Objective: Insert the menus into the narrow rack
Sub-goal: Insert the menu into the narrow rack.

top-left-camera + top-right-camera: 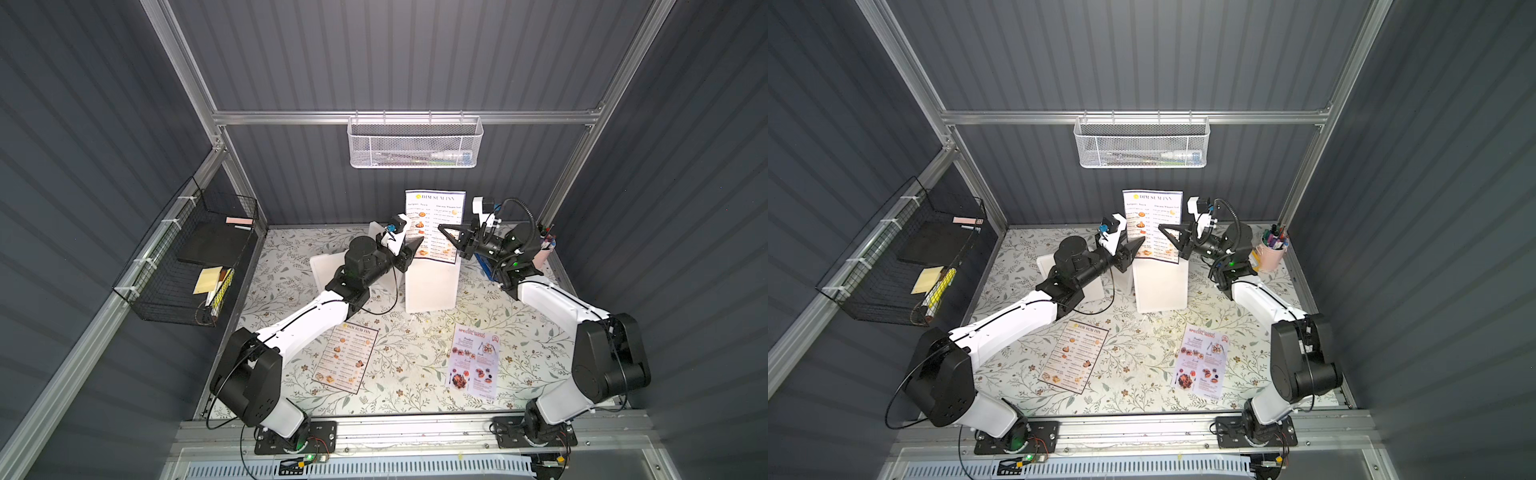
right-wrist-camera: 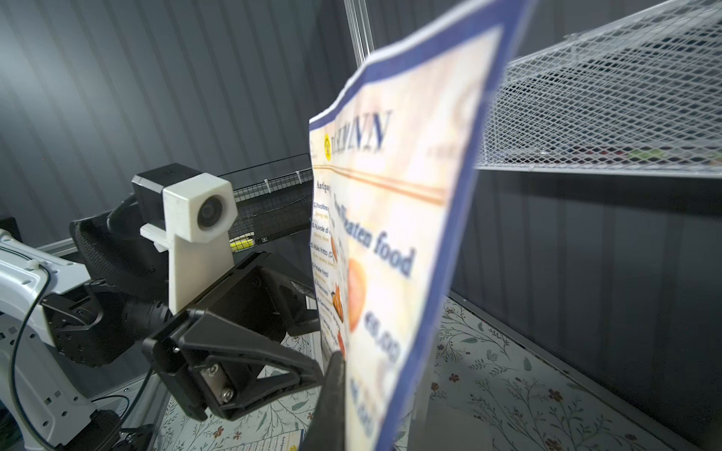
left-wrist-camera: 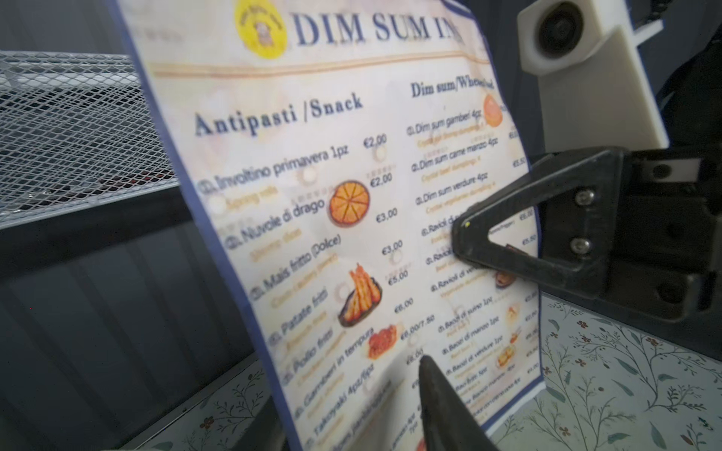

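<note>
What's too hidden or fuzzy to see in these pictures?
- White basket: contents blurred behind mesh, both top views.
- Lavender menu: small print too tiny, both top views.
- Held menu: top edge cut off, left wrist view.
- White board: partly hidden by left arm, both top views.

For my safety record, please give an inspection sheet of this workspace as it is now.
Surface: floral table, no spills seen.
Job's things: upright DIM SUM INN menu not yet in the narrow white rack below it; flat DIM SUM INN menu and lavender menu on the table.
Clutter: pen cup, black wire basket.
Grippers: right gripper shut on the upright menu; left gripper at its opposite edge, grip unclear.
Cables: thick black cable arcs over right arm; thin cable loops beside left arm.
Surroundings: grey ribbed walls, aluminium frame.
</note>
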{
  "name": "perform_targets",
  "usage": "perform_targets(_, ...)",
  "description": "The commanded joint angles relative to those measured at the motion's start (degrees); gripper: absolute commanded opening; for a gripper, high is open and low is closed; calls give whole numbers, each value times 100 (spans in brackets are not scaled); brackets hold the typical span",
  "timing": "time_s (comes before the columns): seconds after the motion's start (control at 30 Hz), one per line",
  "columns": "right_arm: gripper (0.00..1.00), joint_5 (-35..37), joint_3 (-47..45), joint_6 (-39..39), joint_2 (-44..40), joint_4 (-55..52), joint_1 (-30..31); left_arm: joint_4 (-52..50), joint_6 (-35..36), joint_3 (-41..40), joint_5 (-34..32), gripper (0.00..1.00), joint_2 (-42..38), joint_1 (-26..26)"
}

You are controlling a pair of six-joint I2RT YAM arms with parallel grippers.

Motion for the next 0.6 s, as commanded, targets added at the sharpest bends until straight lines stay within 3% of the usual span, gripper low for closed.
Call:
perform_targets(0.0,0,-155,151,324,116,608,-22,120,4,143,207,50,48,35)
perform_targets(0.33,0,-7,76,1280,100,1704,-27,641,8,-313,829,52,-137,96)
perform_targets(0.57,0,177,-135,1175,-212,1596,-31,788,17,-426,1168,34,-192,148)
